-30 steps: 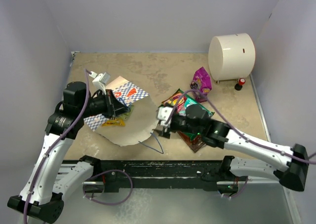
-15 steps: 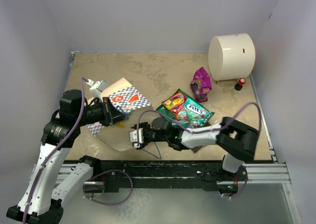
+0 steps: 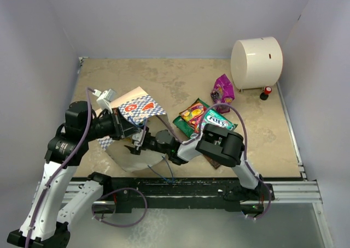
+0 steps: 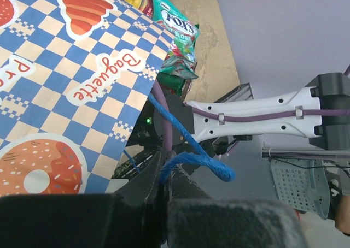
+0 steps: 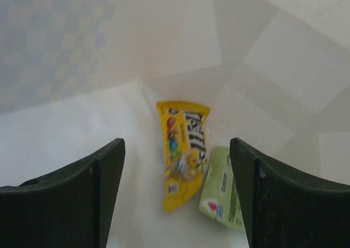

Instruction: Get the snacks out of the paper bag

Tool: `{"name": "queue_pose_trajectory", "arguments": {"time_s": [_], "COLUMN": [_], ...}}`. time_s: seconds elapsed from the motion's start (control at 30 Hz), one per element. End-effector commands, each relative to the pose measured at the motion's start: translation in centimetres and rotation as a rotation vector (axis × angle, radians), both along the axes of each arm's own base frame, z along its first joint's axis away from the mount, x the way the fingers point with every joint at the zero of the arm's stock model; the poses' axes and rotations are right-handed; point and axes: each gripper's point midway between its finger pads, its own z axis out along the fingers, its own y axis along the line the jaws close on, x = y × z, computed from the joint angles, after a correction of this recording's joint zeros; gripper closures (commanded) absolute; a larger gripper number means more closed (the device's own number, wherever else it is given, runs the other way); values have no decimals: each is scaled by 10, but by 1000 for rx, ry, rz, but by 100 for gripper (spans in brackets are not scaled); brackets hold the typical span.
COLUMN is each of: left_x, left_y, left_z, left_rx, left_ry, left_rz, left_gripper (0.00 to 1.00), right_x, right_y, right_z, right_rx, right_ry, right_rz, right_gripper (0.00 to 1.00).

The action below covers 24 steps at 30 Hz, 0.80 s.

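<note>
The paper bag [image 3: 138, 107] lies on its side, its white mouth [image 3: 131, 155] facing the near edge. My left gripper [image 3: 124, 128] is shut on one blue cord handle [image 4: 186, 163] and holds the bag's upper side [image 4: 65, 84] up. My right gripper [image 3: 141, 142] is inside the bag's mouth, open and empty. In the right wrist view a yellow candy pack [image 5: 183, 149] and a pale green pack [image 5: 223, 192] lie on the bag's white inside, between and just beyond my open right gripper [image 5: 176, 145]. A green packet [image 3: 217, 122], a colourful packet [image 3: 191, 113] and a magenta pouch [image 3: 223, 89] lie outside on the table.
A large cream cylinder [image 3: 256, 62] stands at the back right with a small red-capped object [image 3: 266, 92] beside it. The bag's other blue handle [image 3: 165, 171] trails toward the near edge. A dark packet [image 3: 215, 161] is mostly hidden under my right arm.
My right arm has swung left from the snack pile and pushed its gripper into the bag's mouth. My left gripper has kept hold of the handle and shifted the bag slightly.
</note>
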Motion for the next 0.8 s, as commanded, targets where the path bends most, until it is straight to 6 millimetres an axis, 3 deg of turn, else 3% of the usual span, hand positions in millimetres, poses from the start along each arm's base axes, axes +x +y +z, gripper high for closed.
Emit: {"name": "queue_pose_trajectory", "arguments": {"time_s": [0.0, 0.2, 0.6, 0.77], "left_x": [8, 12, 8, 7], "left_y": [-1, 0, 2, 6], "left_z": [14, 18, 16, 16], "left_rx": [-16, 2, 9, 25], "left_ry": [-37, -38, -35, -34], "left_rz": [20, 14, 23, 44], "left_gripper": [100, 100, 100, 100], "right_x": [19, 32, 38, 39], "right_y": [22, 30, 37, 37], "right_z": [43, 17, -44, -53], "right_rx": [188, 159, 8, -29], "right_ry": [17, 59, 109, 113], "right_rz": [-64, -120, -139, -144], "right_gripper": [21, 23, 31, 41]}}
